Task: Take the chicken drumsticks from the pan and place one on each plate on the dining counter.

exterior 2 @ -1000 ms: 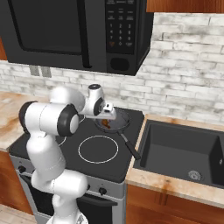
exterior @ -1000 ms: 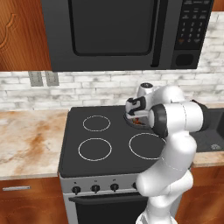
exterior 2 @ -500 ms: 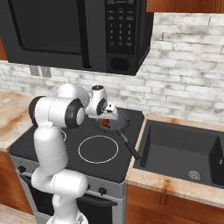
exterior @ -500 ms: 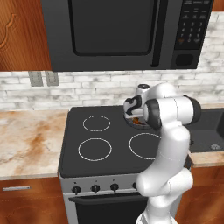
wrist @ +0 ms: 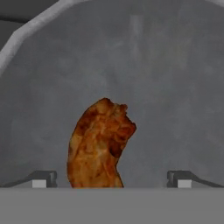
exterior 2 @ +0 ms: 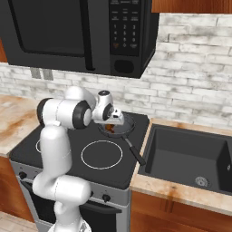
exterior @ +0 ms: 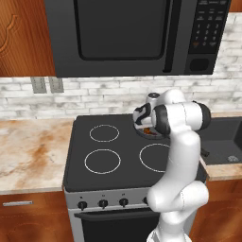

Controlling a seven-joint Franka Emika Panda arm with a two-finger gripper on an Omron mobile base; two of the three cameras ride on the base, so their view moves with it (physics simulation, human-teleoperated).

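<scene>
Left base view: arm reaches over the black stove (exterior: 113,151), set in a mottled stone countertop (exterior: 28,153). Gripper (exterior: 143,124) sits low over the pan (exterior: 152,133) on the back right burner; a reddish bit of drumstick (exterior: 148,131) shows just beside it.

Right base view: gripper (exterior 2: 112,125) is down inside the pan (exterior 2: 122,130), whose black handle (exterior 2: 135,151) points toward the sink (exterior 2: 190,156). Drumstick (exterior 2: 109,128) lies in the pan at the jaws.

Hand view: one drumstick (wrist: 100,146) lies on the grey pan floor (wrist: 144,70), between the two finger tips (wrist: 41,178). Jaws stand wide apart, gripping nothing.
</scene>
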